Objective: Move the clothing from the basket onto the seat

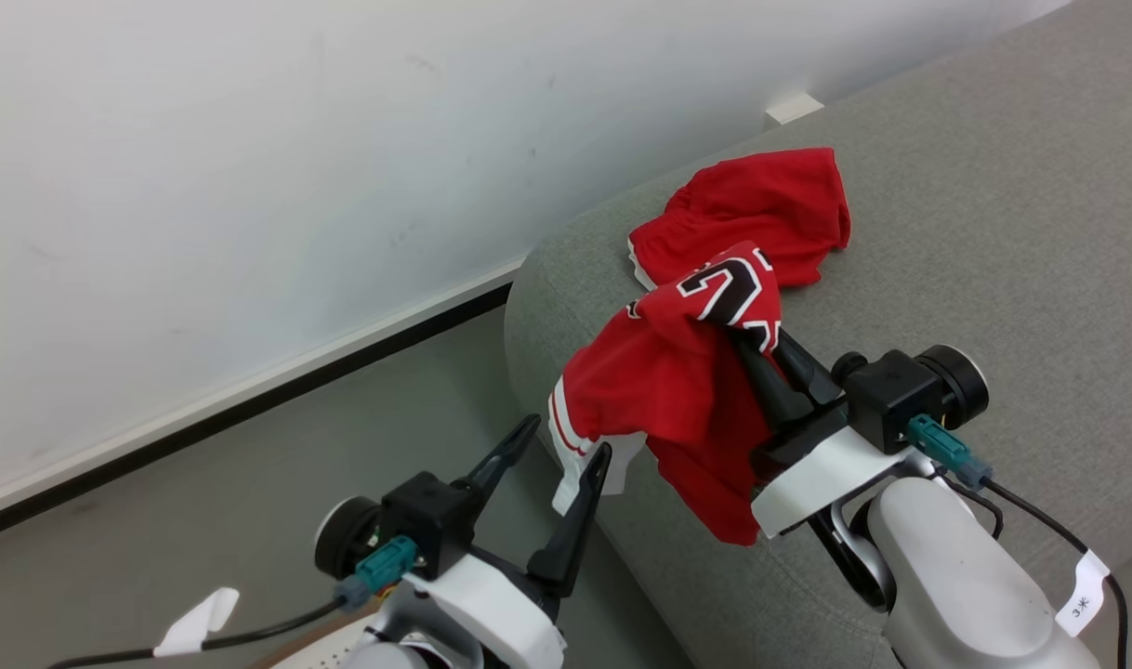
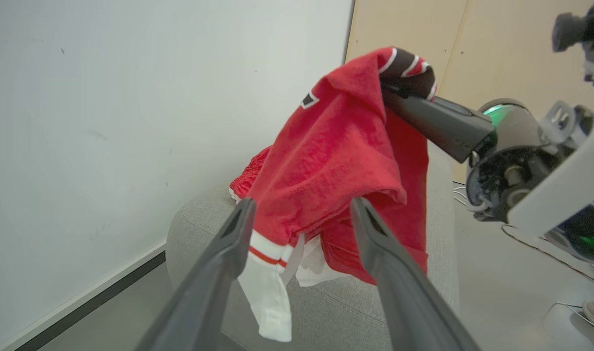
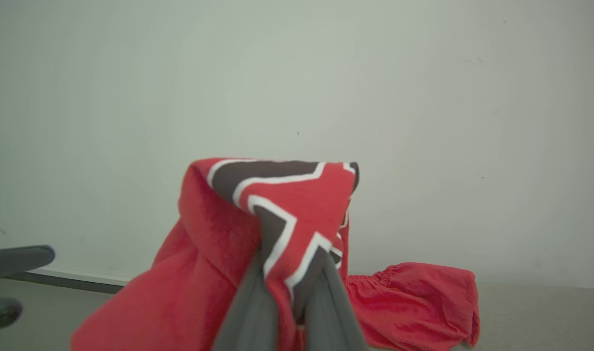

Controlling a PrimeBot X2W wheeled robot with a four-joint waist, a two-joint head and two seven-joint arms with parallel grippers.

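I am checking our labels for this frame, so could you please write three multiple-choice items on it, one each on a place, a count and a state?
1. Where does the loose red garment lie? A on the floor; B hanging on the wall; C on the seat.
2. How many red garments are in view? A one; B two; C three.
3. The right gripper is: A shut on the numbered garment; B open and empty; C shut on the seat's edge.
Answers: 1 C, it rests on the seat; 2 B, one lying, one held; 3 A, it clamps that garment.
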